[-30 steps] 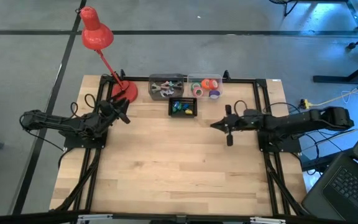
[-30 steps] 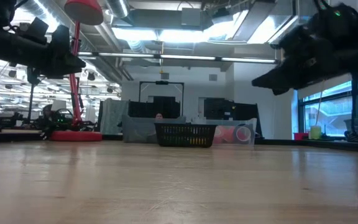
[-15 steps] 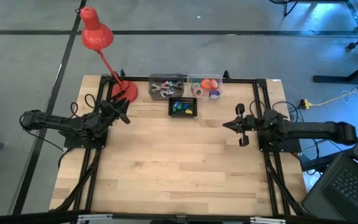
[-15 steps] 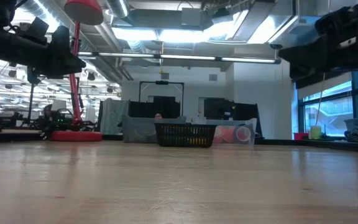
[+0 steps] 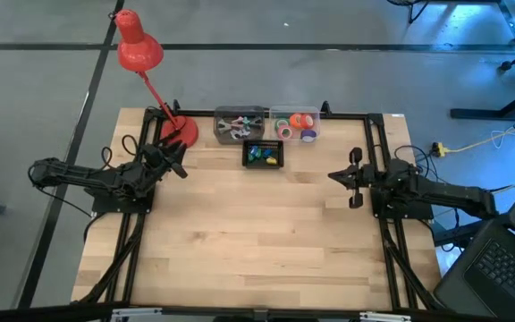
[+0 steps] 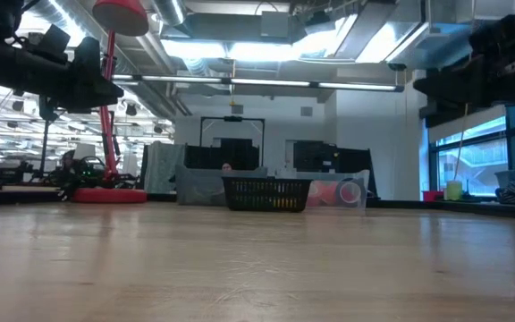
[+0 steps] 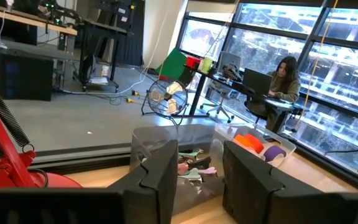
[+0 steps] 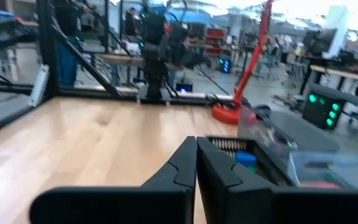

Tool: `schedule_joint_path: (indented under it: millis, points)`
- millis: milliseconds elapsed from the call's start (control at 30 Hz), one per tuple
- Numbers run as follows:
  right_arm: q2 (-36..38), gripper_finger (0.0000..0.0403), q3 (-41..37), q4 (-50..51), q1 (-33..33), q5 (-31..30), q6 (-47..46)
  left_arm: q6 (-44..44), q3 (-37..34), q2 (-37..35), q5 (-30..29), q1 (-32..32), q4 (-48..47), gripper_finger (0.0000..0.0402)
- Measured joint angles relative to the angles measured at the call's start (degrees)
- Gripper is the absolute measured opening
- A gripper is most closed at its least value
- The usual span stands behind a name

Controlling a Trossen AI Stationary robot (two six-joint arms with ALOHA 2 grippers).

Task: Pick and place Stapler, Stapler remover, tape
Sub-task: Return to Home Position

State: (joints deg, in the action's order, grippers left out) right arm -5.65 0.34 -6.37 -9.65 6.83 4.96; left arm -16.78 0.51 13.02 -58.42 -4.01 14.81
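In the high view, several small tape rolls [image 5: 297,124], red-orange, green and purple, lie in a clear bin at the table's far edge. Beside it a second clear bin [image 5: 238,124] holds silver-grey claw-like metal pieces. In front of both, a black basket [image 5: 263,154] holds small blue, green and yellow things. My left gripper [image 5: 182,161] hovers open near the lamp base, well left of the basket. In the left wrist view its fingers [image 7: 157,171] stand apart, with the tape rolls [image 7: 252,142] beyond. My right gripper [image 5: 333,175] hangs shut and empty, right of the basket. Its fingertips [image 8: 196,163] meet in the right wrist view.
A red desk lamp [image 5: 139,52] stands with its base [image 5: 180,131] at the table's far left corner. Black frame rails run along the left, right and far edges. Bare wood [image 5: 257,233] fills the middle and near part. People sit at desks in the room behind.
My right gripper has drawn back toward the table's right edge, away from the basket, as its arm folded in; it has stayed shut and empty. The bins and the basket have not moved.
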Motion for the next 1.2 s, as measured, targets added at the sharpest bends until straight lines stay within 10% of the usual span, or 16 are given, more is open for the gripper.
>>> schedule_joint_path:
  millis: [1200]
  points:
    - [2.5, 0.0033, 0.0, 4.8, 0.0, -6.2, 0.0, 0.0, 0.0, -6.6, 0.0, 2.5, 0.0, 0.0124]
